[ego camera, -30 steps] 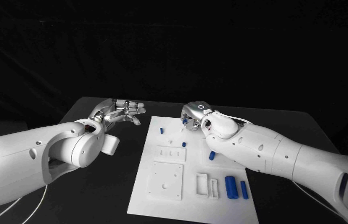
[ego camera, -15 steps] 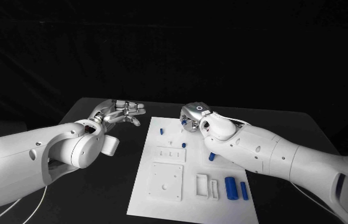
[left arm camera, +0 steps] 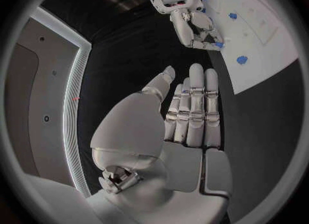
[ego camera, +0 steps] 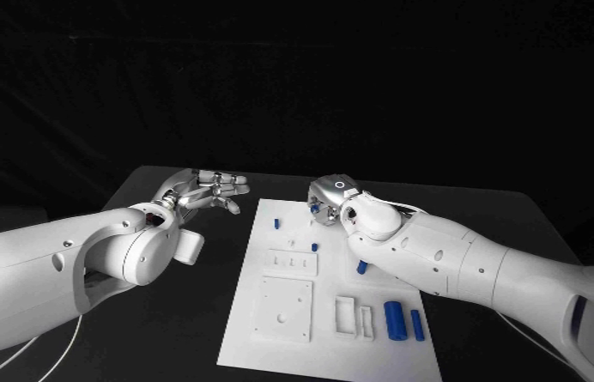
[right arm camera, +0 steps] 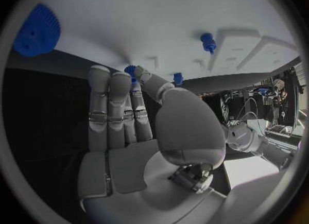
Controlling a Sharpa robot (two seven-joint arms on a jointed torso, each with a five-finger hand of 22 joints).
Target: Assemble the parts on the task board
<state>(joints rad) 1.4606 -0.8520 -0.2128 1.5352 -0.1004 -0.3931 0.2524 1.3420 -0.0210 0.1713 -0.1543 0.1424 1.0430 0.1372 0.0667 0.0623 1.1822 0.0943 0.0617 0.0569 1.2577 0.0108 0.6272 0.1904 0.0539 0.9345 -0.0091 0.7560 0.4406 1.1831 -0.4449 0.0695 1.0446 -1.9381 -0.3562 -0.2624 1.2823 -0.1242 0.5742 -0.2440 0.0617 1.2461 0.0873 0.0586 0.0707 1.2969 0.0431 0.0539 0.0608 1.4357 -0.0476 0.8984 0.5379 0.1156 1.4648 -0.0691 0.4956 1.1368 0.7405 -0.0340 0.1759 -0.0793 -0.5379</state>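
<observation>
Head view: I'm seeing the task board (ego camera: 285,313) lying mid-table, blue parts scattered on it – two cylinders (ego camera: 397,319) near its close right corner, one small peg (ego camera: 274,224) near the far edge.
Left hand (ego camera: 210,190): I'm seeing it hovering over the black table (ego camera: 161,184) just left of the board's far corner, touching nothing.
Left wrist view: fingers (left arm camera: 193,105) lying straight and side by side, palm bare, holding nothing; it's also showing the right hand (left arm camera: 196,26) over the board's edge, a small blue part (left arm camera: 219,44) sitting at its fingertips.
Right hand (ego camera: 330,200): sitting over the board's far edge, near the middle, its silver back in plain view.
Right wrist view: I'm seeing a small blue part (right arm camera: 131,71) at the fingertips, thumb close to it; can't tell if it's pinching or just touching. A blue gear (right arm camera: 37,30) is lying well apart.
</observation>
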